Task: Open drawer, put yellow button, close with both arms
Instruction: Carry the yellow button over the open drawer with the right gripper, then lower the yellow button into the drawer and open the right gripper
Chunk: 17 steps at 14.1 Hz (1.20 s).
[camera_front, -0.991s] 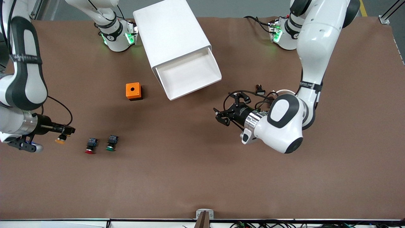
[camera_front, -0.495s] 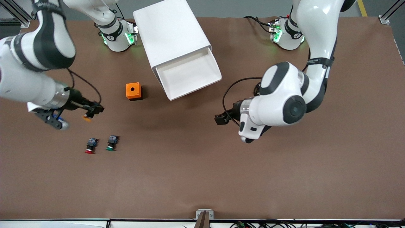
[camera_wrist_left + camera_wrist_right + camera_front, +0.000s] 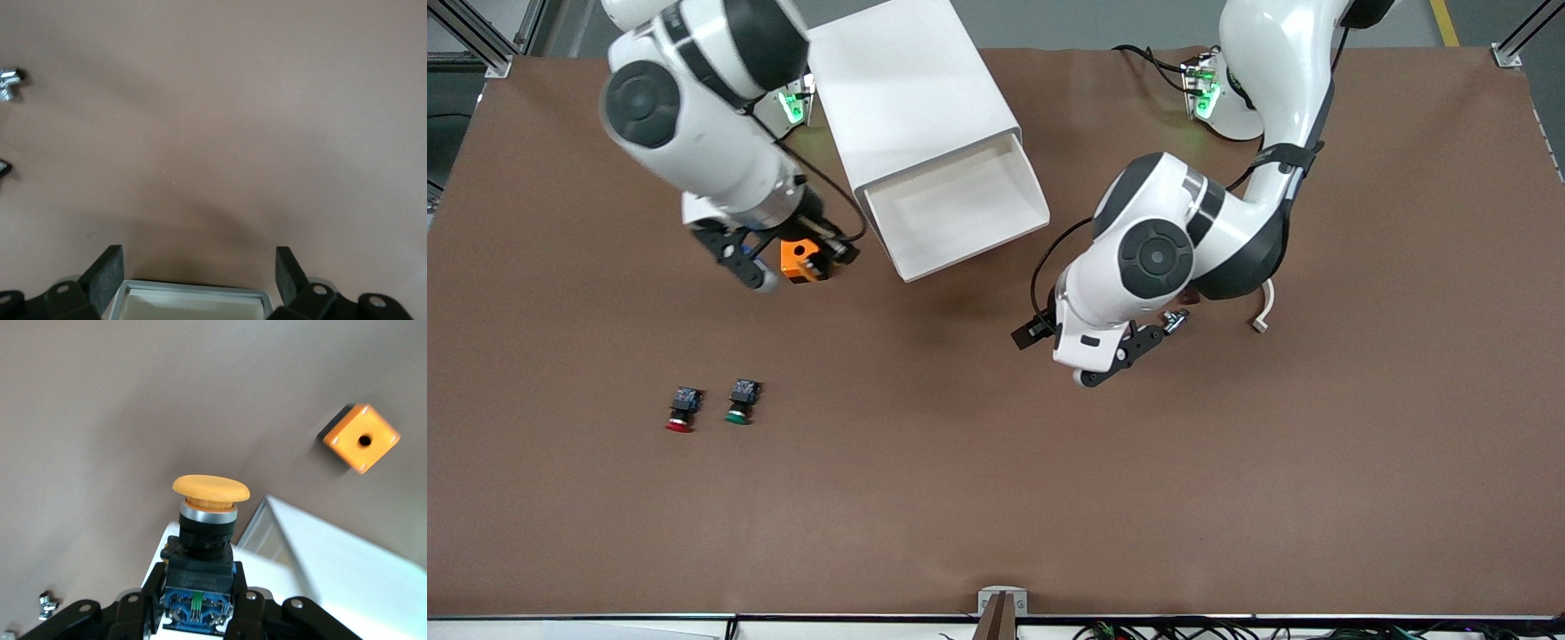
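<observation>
Right wrist view: yellow button (image 3: 209, 495) is pinched by its black body in the right end effector (image 3: 198, 600), cap pointing away from the wrist. Front view has that end effector (image 3: 831, 253) up over the orange box (image 3: 799, 260), just beside the open drawer (image 3: 960, 209), not yet over the tray.

Risks:
- Grip sits low on the body; a quick swing could tilt it or let it slip out early onto the tabletop (image 3: 996, 462).
- Drawer is angled, with a raised front lip. A low approach clips it and shoves the cabinet (image 3: 907, 89).
- A high release could bounce the button out.

Left end effector (image 3: 199, 280) is spread wide and empty, hanging over bare tabletop near the drawer front, waiting. Red button (image 3: 680, 412) and green button (image 3: 740, 403) lie well apart from all this.
</observation>
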Motion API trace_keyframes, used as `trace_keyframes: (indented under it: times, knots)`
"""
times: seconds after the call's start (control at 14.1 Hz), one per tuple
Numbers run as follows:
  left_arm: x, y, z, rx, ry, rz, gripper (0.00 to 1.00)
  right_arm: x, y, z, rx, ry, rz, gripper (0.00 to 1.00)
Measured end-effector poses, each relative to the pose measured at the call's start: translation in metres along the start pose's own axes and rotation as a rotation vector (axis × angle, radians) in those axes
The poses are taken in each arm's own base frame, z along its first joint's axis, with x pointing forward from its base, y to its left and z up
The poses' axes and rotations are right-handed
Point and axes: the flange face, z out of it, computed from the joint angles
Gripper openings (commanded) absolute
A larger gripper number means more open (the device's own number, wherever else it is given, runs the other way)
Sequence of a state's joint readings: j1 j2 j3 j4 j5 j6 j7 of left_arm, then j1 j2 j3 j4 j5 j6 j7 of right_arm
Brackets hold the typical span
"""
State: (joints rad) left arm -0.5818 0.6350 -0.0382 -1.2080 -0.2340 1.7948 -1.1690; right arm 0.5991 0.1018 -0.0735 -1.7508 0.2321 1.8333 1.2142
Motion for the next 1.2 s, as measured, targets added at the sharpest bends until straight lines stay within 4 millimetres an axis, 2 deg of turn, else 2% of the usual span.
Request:
trace_keyframes:
  times: [0.21, 0.42, 0.64, 0.92, 1.2]
  knots:
    - [-0.02, 0.005, 0.016, 0.023, 0.012, -0.021, 1.0, -0.055, -0.018, 0.011, 0.035, 0.011, 0.047, 0.0]
    - [-0.03, 0.008, 0.019, 0.026, 0.012, -0.007, 1.0, -0.088, -0.026, 0.025, 0.045, 0.011, 0.082, 0.0]
    - [-0.032, 0.009, 0.019, 0.035, 0.07, 0.018, 1.0, -0.113, -0.027, 0.046, 0.025, 0.012, 0.111, 0.0]
    - [-0.03, 0.008, 0.02, 0.05, 0.106, 0.03, 1.0, -0.134, -0.027, 0.074, 0.003, 0.025, 0.141, 0.0]
    - [-0.043, 0.012, 0.026, 0.082, 0.172, 0.077, 1.0, -0.156, -0.036, 0.107, -0.003, 0.047, 0.165, 0.0]
